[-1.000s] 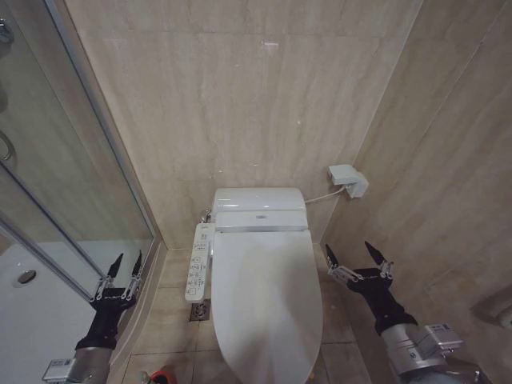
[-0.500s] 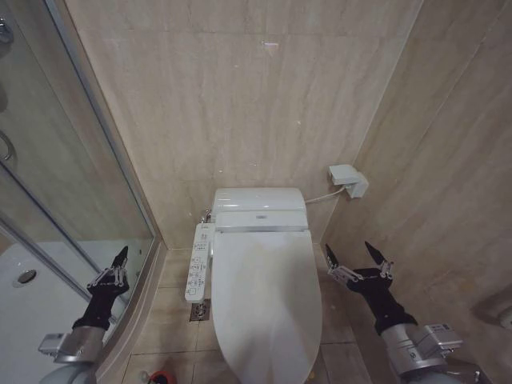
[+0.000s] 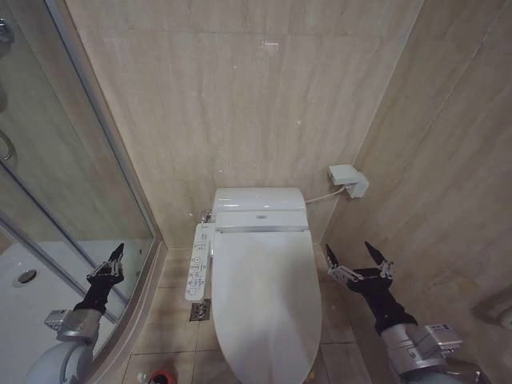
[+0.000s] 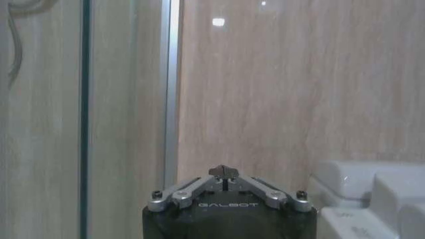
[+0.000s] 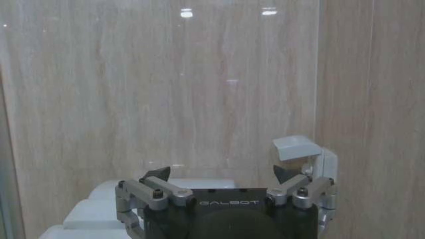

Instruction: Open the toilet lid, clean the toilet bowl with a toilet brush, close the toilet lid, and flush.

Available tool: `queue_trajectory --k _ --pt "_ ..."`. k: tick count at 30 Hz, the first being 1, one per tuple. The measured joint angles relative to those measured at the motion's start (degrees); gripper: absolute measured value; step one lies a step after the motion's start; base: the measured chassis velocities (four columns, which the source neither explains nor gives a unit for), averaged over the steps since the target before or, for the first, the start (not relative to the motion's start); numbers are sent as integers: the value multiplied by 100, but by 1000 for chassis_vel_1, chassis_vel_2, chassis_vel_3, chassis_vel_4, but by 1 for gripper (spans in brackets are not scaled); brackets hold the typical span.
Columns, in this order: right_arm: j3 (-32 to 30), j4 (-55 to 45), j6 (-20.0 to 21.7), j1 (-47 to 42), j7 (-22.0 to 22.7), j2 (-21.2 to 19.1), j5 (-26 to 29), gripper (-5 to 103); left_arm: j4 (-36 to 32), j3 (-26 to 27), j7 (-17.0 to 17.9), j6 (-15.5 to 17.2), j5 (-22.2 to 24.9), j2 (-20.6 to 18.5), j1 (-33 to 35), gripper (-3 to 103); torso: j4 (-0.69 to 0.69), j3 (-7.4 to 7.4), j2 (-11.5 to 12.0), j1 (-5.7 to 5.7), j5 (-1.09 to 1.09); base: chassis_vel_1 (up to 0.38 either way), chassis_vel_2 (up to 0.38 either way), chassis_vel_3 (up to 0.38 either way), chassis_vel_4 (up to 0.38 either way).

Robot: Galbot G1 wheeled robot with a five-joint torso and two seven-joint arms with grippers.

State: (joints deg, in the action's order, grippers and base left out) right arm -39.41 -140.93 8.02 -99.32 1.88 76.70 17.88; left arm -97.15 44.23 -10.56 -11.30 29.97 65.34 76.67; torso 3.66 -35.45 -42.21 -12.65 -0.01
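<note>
toilet lid point(image 3: 262, 300): down flat over the seat, well apart from both sets of fingers, lying between the two arms and somewhat ahead of the left one.
toilet lid handling: I judge it a light, stiff plastic shell with a glossy, slippery top; pinching the flat face would likely slide off. The front lip, where an edge can be hooked from beneath, looks the best hold, and it should swing up on its rear hinge with little force.
toilet bowl point(image 3: 314, 352): hidden under the lid apart from its outer wall; hard ceramic, fixed to the floor, not to be knocked.
toilet brush point(image 3: 162, 376): a sliver of red cup on the floor, below and inward of the left fingers; handle too cut off to judge.
left gripper point(image 3: 108, 264): raised beside the shower glass point(image 3: 56, 200), outward of the button panel point(image 3: 199, 261); in the left wrist view its fingers point(image 4: 225, 172) meet at the tips, holding nothing.
right gripper point(image 3: 358, 262): hovering just beside the lid's right edge, near the tiled wall point(image 3: 432, 184); fingers point(image 5: 155, 175) spread wide, nothing between them.
writing: "GALBOT" is embossed on both gripper bodies. The button panel carries small marks and the tank front point(image 3: 259, 217) a small badge, all too small to read.
wall box point(image 3: 348, 180): small white unit beyond the right fingers, cabled to the tank.
</note>
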Motion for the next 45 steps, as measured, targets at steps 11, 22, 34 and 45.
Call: queue_trajectory --k 11,22,34,45 --pt "1 0 0 0 0 0 0 100 1101 -443 -285 -75 27 -477 -960 0 0 0 0 0 1 0 0 0 0" --pt "0 0 0 0 0 0 0 100 2072 -1523 -464 -224 9 -577 -2105 0 1 0 0 0 1 0 0 0 0" --pt "0 0 0 0 0 0 0 100 3378 -2666 -1110 -683 -202 -809 -3444 0 0 0 0 0 2 0 0 0 0" --pt "0 0 0 0 0 -1 0 100 4435 -3475 -1523 -1034 -286 -595 -4417 0 0 0 0 0 2 0 0 0 0"
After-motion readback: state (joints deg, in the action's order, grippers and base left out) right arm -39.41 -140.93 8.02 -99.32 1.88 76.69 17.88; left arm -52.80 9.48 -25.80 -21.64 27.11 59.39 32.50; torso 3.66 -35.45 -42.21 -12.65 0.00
